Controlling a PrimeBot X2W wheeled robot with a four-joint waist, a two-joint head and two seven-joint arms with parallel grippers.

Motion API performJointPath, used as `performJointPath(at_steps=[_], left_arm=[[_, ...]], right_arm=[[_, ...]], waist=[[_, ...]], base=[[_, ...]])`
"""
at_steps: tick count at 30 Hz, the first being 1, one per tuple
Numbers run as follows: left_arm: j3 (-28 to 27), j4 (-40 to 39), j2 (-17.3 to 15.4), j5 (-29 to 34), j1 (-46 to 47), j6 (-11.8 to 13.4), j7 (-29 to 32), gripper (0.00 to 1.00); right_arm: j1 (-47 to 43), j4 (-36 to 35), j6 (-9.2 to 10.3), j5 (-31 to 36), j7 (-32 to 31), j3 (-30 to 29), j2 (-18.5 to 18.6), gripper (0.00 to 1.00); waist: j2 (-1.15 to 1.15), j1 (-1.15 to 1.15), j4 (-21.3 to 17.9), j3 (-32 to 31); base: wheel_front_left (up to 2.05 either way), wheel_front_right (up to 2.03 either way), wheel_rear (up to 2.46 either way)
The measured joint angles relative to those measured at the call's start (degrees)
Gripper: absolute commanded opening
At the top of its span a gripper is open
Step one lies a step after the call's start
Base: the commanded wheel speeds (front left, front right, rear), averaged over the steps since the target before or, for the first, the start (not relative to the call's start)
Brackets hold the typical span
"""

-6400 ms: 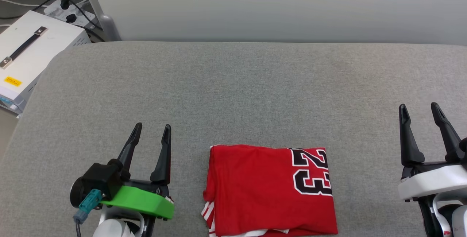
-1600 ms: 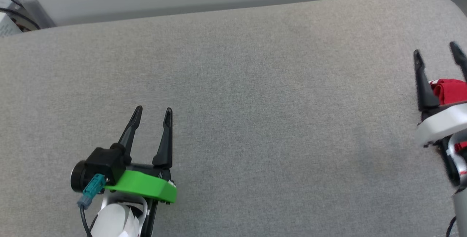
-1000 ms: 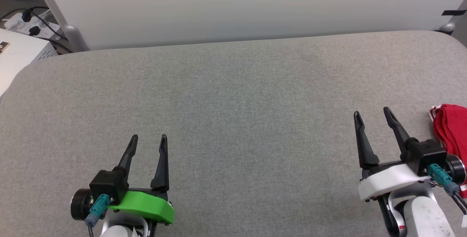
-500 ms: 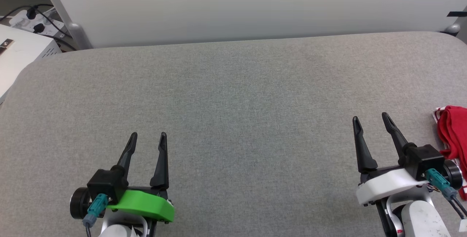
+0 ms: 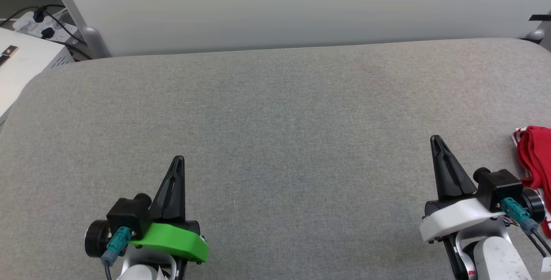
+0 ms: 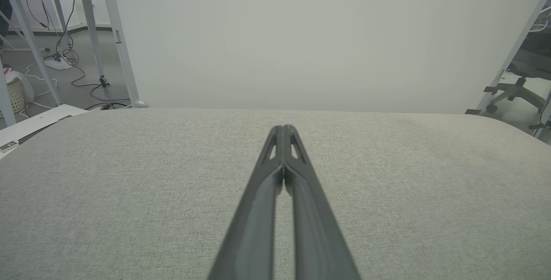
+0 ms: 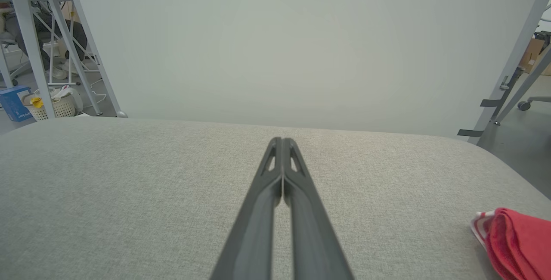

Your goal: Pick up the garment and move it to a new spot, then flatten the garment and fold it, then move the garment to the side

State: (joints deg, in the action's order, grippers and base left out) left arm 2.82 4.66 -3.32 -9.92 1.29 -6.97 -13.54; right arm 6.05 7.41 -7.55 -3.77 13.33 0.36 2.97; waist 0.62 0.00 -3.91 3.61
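Note:
The garment, red with a white-striped edge, lies folded at the far right edge of the grey padded table, partly cut off by the frame. In the right wrist view the garment sits at the lower right. My right gripper rests just left of it, apart from the cloth, shut with nothing between its fingers; the right gripper shows both fingers pressed together. My left gripper sits at the lower left, also shut and empty, and the left gripper likewise shows its tips touching.
A pale wall panel stands behind the table's far edge. A white box and a power strip with cables lie off the table's left end. An office chair stands beyond the right end.
Both grippers have shut; half a second ago their fingers stood apart. The arms and the garment have hardly moved.

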Motion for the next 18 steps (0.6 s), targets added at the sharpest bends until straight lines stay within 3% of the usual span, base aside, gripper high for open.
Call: performJointPath(at_steps=[18], left_arm=[[-0.45, -0.78, 0.01, 1.37, 0.0, 1.01, 1.99, 0.0]], right_arm=[[-0.22, -1.09, 0.0, 0.42, -2.03, -0.04, 0.0, 0.0]], waist=[[0.0, 0.0, 0.61, -0.56]], base=[[0.0, 0.0, 0.0]])
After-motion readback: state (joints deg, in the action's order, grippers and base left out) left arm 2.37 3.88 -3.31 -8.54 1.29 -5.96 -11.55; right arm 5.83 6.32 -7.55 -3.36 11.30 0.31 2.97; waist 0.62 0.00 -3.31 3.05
